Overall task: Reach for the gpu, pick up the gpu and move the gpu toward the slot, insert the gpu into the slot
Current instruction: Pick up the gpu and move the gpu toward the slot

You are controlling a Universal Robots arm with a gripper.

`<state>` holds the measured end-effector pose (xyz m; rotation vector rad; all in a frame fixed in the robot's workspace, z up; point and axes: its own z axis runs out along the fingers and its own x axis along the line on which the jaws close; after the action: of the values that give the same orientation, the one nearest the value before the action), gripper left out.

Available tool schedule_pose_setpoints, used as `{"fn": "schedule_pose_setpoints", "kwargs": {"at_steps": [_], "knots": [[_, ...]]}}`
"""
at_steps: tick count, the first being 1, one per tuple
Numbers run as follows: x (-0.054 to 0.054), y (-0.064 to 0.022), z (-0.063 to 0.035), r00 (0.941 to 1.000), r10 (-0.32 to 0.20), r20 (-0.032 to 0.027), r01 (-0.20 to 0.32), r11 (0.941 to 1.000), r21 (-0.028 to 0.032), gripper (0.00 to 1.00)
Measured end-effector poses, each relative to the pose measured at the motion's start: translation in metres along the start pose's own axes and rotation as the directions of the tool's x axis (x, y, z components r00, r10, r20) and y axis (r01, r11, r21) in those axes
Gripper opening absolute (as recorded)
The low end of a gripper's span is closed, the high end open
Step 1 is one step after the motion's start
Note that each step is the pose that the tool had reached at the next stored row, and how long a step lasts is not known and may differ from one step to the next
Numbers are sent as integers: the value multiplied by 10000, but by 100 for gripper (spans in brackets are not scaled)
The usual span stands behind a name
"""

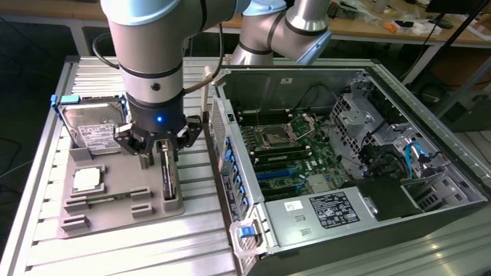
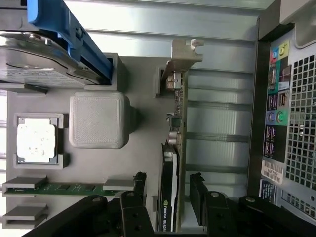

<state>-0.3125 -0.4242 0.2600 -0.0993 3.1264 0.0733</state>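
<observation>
**As the gripper straddles the card**

The gripper [image 1: 162,160] hangs low over the grey tray [image 1: 115,218] at the exterior view's left. Its fingers [image 2: 140,187] are spread, one on each side of the graphics card [image 2: 174,133]. Nothing is clamped. On the wrist view I see a gap between the card and either finger, wider on one side than on the other.

The card stands on its long edge in a holder along the tray's right side, the side nearest the computer case [image 1: 429,195]. Its black shroud is on one face and its green board on the other. The metal bracket is at the far end, and the fingers sit beside the shrouded part.

Over at the exterior view's right, the case lies open with the green motherboard [image 1: 295,152] showing. The blue slot [image 1: 275,172] runs across the board, well apart from the card, which is not yet in it.

Elsewhere on the tray, a hard drive [image 1: 96,129] with blue clips leans at the far left. A square silver processor chip [image 1: 87,179] lies nearer, and a memory stick [image 1: 103,199] lies nearer again. The tray rests on a table of aluminium slats [image 1: 42,230].
</observation>
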Motion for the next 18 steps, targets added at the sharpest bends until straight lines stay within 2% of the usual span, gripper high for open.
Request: {"fn": "schedule_pose_setpoints", "kwargs": {"at_steps": [6, 18], "knots": [[-10, -9, 90, 10000, -2, -1, 2, 10000, -5, 48], [-22, -10, 95, 10000, 0, -1, 0, 10000, -5, 48]]}}
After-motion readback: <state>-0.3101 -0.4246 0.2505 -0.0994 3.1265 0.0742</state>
